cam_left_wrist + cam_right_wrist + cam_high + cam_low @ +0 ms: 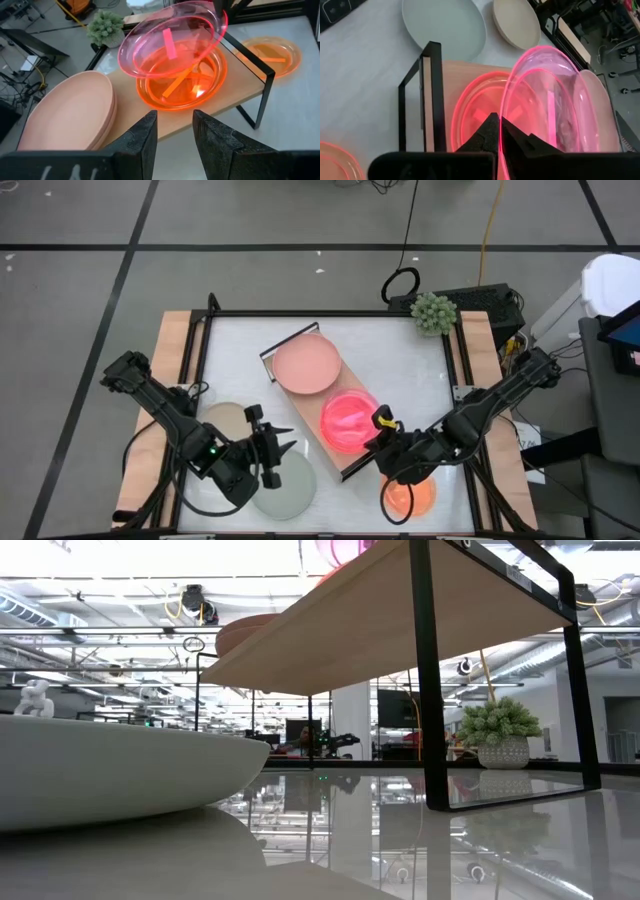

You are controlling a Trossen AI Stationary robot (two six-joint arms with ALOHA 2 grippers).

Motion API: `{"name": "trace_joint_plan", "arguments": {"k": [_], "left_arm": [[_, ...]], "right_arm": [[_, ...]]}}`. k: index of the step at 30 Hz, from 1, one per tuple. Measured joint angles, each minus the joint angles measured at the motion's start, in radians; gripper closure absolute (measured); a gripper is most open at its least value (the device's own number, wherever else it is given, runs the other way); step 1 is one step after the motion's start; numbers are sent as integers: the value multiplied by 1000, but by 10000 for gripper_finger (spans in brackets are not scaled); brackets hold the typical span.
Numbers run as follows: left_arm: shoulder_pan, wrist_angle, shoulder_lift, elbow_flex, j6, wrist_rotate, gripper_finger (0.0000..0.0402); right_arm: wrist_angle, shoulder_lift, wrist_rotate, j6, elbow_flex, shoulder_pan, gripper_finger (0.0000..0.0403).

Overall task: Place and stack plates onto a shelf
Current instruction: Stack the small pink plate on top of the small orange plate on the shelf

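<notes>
The light-wood shelf (318, 405) with black frame ends sits diagonally on the white worktop; dusty-pink plates (306, 364) are stacked at its far end, and an orange divided plate (182, 80) lies flat at its near end. A translucent hot-pink divided plate (172, 37) is tilted just above the orange one. A grey-green plate (285, 485), a beige plate (225, 420) and another orange plate (408, 496) lie on the worktop.
</notes>
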Motion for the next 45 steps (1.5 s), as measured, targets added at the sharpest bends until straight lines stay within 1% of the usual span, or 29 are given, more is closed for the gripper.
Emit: {"name": "trace_joint_plan", "arguments": {"k": [14,19,25,39,41,45], "left_arm": [[0,1,0,0,-13,-11,271],[0,1,0,0,-11,-12,271],[0,1,1,0,-9,-12,271],[0,-2,1,0,-9,-12,271],[0,-2,1,0,-9,-12,271],[0,-2,1,0,-9,-12,271]], "right_arm": [[107,0,-1,-6,-109,-29,403],[148,0,-55,-10,-123,-37,403],[188,0,-59,-21,-164,-56,403],[190,0,-57,-22,-173,-56,402],[190,0,-67,-22,-173,-56,398],[190,0,-77,-11,-173,-56,374]]}}
